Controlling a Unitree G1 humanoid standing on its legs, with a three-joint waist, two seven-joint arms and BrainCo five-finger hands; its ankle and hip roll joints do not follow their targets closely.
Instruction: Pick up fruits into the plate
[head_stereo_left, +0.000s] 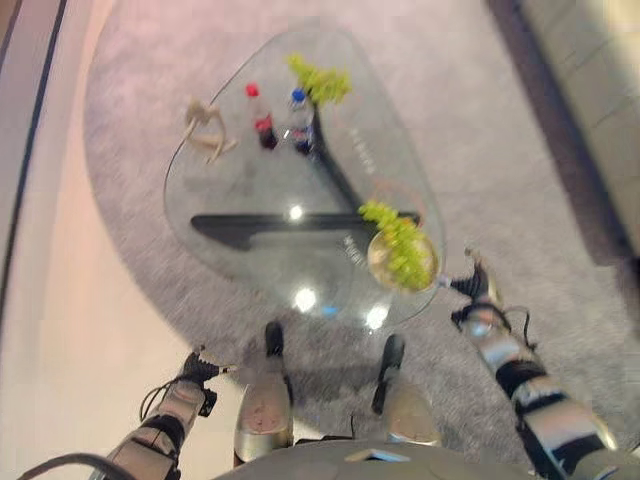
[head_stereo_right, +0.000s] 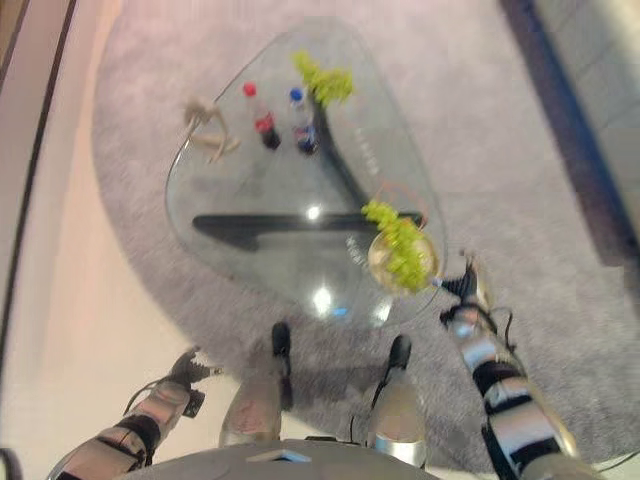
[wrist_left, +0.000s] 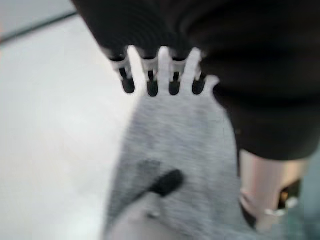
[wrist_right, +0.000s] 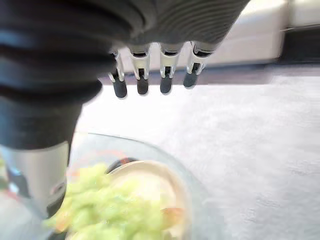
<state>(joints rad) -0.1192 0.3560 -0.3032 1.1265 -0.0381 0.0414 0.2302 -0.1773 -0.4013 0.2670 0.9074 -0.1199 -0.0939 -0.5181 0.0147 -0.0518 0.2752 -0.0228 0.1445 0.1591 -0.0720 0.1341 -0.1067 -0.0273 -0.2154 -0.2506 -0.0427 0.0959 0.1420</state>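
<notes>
Right hand (head_stereo_left: 472, 285) hangs with loose straight fingers just beside the round pale plate (head_stereo_left: 378, 262) holding one green grape bunch (head_stereo_left: 398, 243) at the clear glass coffee table's (head_stereo_left: 250, 190) near edge, while the other soft, squashy bunch (head_stereo_left: 320, 80) by the far edge looks best lifted by its stem.

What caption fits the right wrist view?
Right robot hand, fingers straight and empty, above grey carpet beside green grapes on the plate.

No text can be read. Faint pale lettering shows on the glass surface (head_stereo_left: 250, 200) near the plate (head_stereo_left: 377, 262) and along its right side, and the two bottles (head_stereo_left: 281, 120) carry labels, all too blurred to make out.
</notes>
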